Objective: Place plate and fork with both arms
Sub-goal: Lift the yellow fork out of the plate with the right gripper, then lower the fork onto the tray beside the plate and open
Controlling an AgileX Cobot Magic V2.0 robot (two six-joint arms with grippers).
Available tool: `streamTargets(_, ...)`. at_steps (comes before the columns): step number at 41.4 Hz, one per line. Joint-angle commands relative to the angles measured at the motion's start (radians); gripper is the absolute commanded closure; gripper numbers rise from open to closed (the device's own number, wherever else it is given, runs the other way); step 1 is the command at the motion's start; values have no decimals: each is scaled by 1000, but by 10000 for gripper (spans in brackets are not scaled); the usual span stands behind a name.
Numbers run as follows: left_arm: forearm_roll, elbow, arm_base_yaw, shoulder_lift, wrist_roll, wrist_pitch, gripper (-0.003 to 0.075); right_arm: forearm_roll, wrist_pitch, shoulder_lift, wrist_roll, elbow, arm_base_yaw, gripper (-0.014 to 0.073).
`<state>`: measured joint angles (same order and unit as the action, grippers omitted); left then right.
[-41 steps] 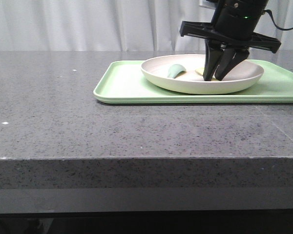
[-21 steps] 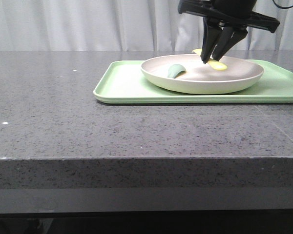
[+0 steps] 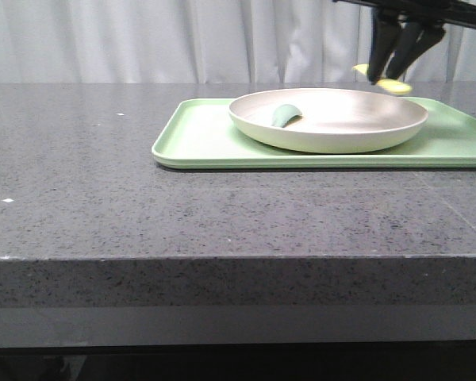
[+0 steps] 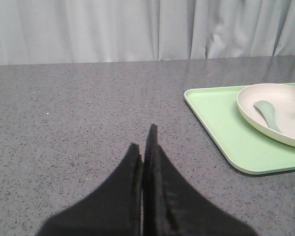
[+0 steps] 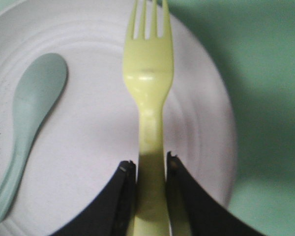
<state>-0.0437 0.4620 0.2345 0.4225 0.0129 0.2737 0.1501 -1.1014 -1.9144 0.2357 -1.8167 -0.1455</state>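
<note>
The cream plate [image 3: 333,127] sits on the light-green tray [image 3: 198,143] at the table's right back. A teal-green spoon [image 3: 284,116] lies in the plate's left part. My right gripper [image 3: 385,79] is shut on the pale yellow fork [image 3: 393,85] and holds it in the air above the plate's far right rim. In the right wrist view the fork [image 5: 148,93] points out from my right gripper [image 5: 148,164] over the plate [image 5: 88,128], beside the spoon [image 5: 29,113]. My left gripper [image 4: 143,142] is shut and empty over bare table, left of the tray [image 4: 221,123] and the plate [image 4: 250,110].
The dark speckled table [image 3: 143,206] runs wide to the left and front of the tray. A white curtain [image 3: 143,40] hangs behind the table. The table's front edge [image 3: 222,255] is near the camera.
My right gripper has risen from inside the plate with the fork in it and moved up and to the right. The plate and spoon have stayed in place.
</note>
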Motion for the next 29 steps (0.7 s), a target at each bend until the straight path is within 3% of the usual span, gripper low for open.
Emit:
streamTargets(1,-1,27,1,6,-1,-81,738,0,7,65,-33,-37,38,592)
streamTargets(17,-1,27,1,6,-1,-81,738,-16,-19,62,-110,-37,153,592)
streamTargets(29,-1,27,1,6,-1,-81,738,-17,-50,8,-148,-36,165,592)
